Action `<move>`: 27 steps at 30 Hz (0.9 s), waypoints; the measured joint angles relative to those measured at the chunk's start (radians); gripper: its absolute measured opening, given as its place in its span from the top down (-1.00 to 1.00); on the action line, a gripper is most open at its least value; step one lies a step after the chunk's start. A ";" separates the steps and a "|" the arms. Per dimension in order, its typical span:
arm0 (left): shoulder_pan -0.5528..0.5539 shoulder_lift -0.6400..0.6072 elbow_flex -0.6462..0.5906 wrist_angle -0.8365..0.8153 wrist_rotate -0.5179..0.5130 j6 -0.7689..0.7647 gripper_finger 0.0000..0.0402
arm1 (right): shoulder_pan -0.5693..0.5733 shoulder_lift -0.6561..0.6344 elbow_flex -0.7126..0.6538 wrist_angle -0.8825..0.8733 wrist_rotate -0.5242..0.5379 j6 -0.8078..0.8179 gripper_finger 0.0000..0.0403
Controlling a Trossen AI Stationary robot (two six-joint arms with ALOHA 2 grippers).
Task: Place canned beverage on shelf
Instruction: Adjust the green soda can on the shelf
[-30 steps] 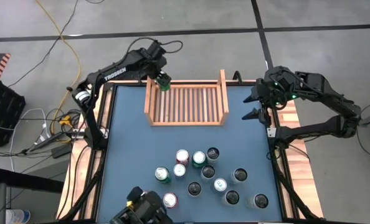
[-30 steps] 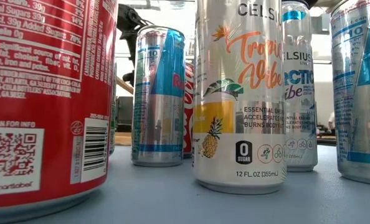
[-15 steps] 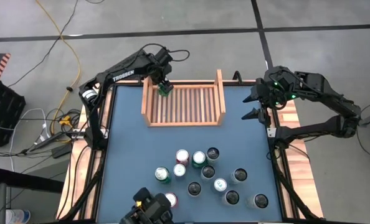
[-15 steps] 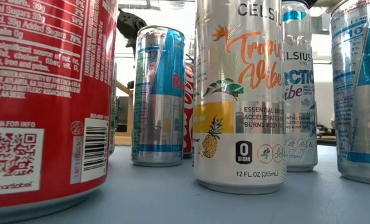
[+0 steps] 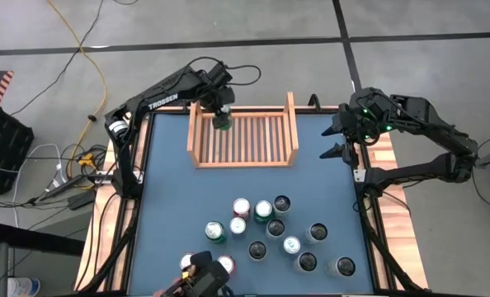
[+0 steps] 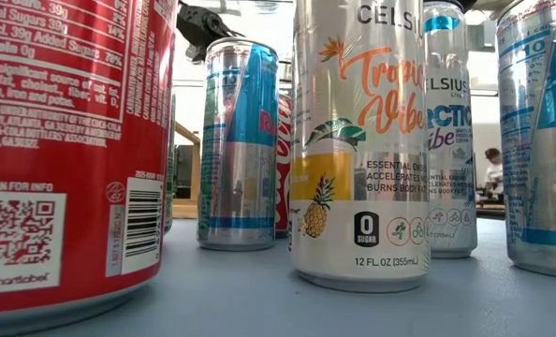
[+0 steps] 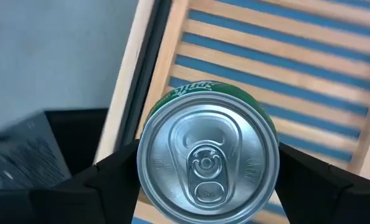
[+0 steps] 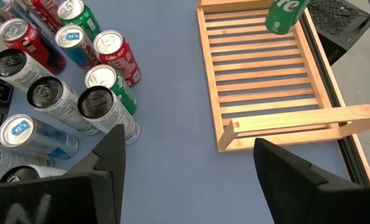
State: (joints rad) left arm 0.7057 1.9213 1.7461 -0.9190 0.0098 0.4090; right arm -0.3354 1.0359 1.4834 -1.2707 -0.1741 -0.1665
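Our left gripper (image 5: pixel 221 118) sits in the upper middle of the overhead frame, its two dark fingers clamped on either side of a green Sprite can with a silver pull-tab top (image 7: pixel 208 159). In our left wrist picture the can fills the centre, one finger (image 7: pixel 113 171) pressed to each flank, and the slats run across the frame behind it. In our right wrist picture the same green can (image 8: pixel 283 15) shows at the top edge, above the tray's far right corner in that view; we cannot tell whether its base touches the slats.

The light-wood rectangular tray with a slatted base and low side walls (image 5: pixel 294 124) lies at the upper centre of the blue table top (image 5: pixel 171 190), with the table's blue showing between its slats. Apart from the held can, we see nothing inside it.

Our right gripper (image 5: pixel 336 140) waits at the right of the overhead frame, just beyond the tray's right wall, its fingers spread apart with nothing between them.

In the lower centre of the overhead frame stands a cluster of upright drink cans (image 5: pixel 274 231), well apart from the tray. The table-level picture shows them close up: a red can (image 6: pixel 67 150) at left, a blue and silver can (image 6: pixel 239 145), and a silver can with a pineapple print (image 6: pixel 359 140) in the middle.
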 joint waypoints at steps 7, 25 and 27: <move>0.034 -0.001 0.036 -0.088 0.084 0.199 -0.42 | 0.000 0.000 0.000 0.000 0.000 0.010 -0.30; 0.100 0.060 0.044 -0.090 0.087 0.347 -0.42 | 0.000 0.000 0.000 0.023 0.000 0.005 -0.30; 0.097 0.060 0.045 -0.091 0.077 0.365 -0.42 | 0.000 0.000 0.000 0.027 0.000 0.001 -0.30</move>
State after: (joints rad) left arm 0.8031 1.9812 1.7908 -1.0097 0.0867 0.7744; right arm -0.3355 1.0359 1.4834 -1.2439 -0.1737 -0.1654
